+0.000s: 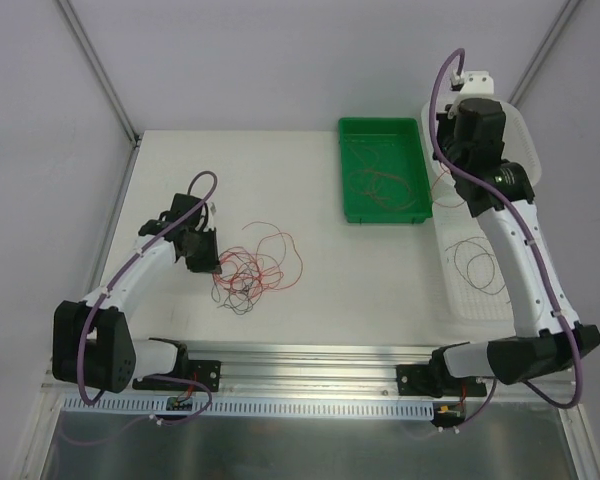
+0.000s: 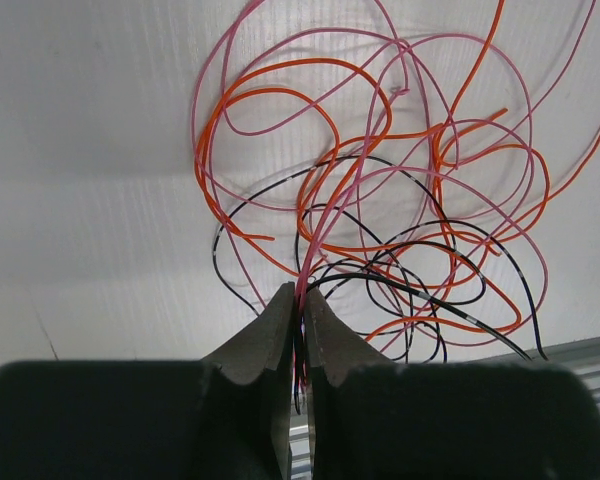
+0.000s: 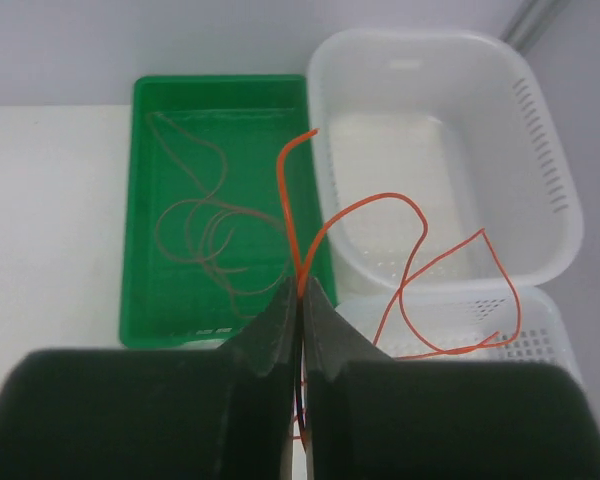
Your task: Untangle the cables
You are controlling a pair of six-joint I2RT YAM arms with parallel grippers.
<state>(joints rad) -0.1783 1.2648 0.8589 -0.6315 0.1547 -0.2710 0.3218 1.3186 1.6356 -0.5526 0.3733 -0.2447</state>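
A white table (image 1: 310, 180) sits between pale panel walls. The left gripper (image 2: 300, 300) is pinched shut on pink strands (image 2: 315, 240) at the near edge of the tangled cables (image 1: 252, 265), whose pink, orange and black loops fan out ahead of its tips. It should probably lift slowly and pause if other loops drag along. The right gripper (image 3: 300, 290) is clamped on 1 orange wire (image 3: 410, 215). The green tray (image 3: 140, 200) lies ahead to its left, the far white basket (image 3: 550, 170) ahead to its right, and the near white basket (image 3: 540, 340) just beneath. It would do best to let go only once the dangling loop hangs fully inside a basket.
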